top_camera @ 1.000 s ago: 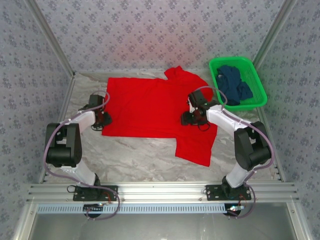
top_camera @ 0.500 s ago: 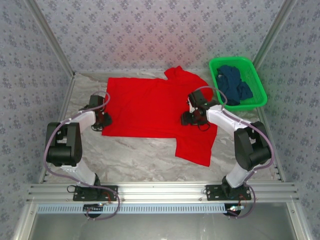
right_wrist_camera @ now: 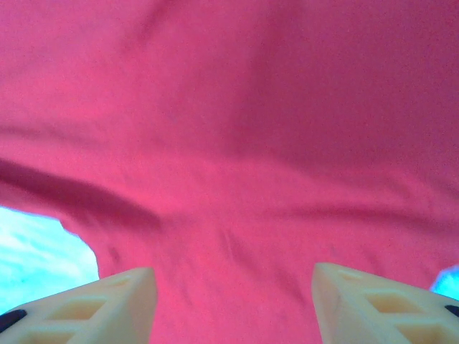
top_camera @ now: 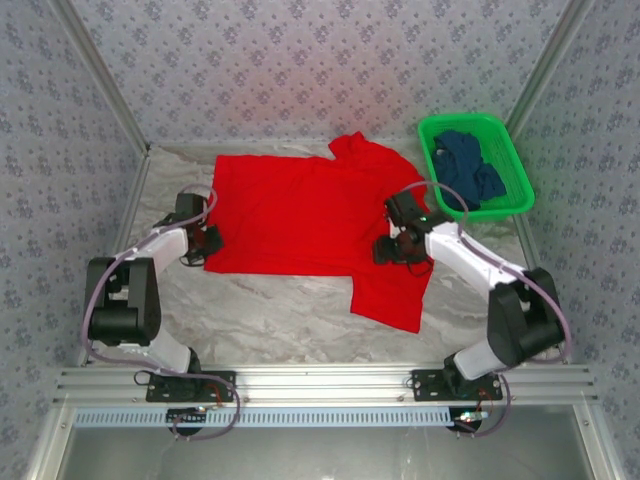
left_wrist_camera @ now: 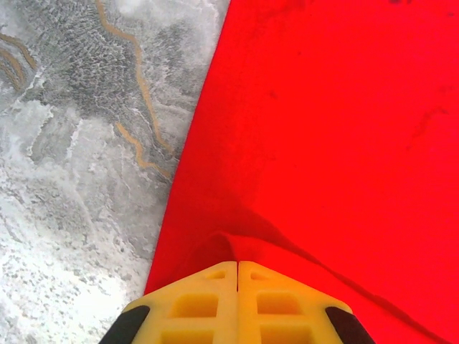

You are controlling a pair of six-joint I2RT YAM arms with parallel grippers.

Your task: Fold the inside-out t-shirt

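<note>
Red cloth t-shirt (top_camera: 300,225) flat on marbled surface (top_camera: 280,320); left fingers (left_wrist_camera: 197,304) clamped on 9 o'clock edge; right fingers (right_wrist_camera: 107,301) parted, 3 o'clock.

White-shelled left arm (top_camera: 160,240) and white-shelled right arm (top_camera: 462,256) have bulky black joint housings and black base plates (top_camera: 190,385). A thin lilac cable (top_camera: 92,300) loops along each. The left gripper (left_wrist_camera: 237,266) and right gripper (right_wrist_camera: 231,271) carry yellow plastic fingers (left_wrist_camera: 193,301) with moulded rectangular recesses.

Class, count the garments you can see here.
2: a bright red cloth t-shirt spread on the marbled table; a dark navy garment in the green plastic basket. Others may hide beneath.
</note>
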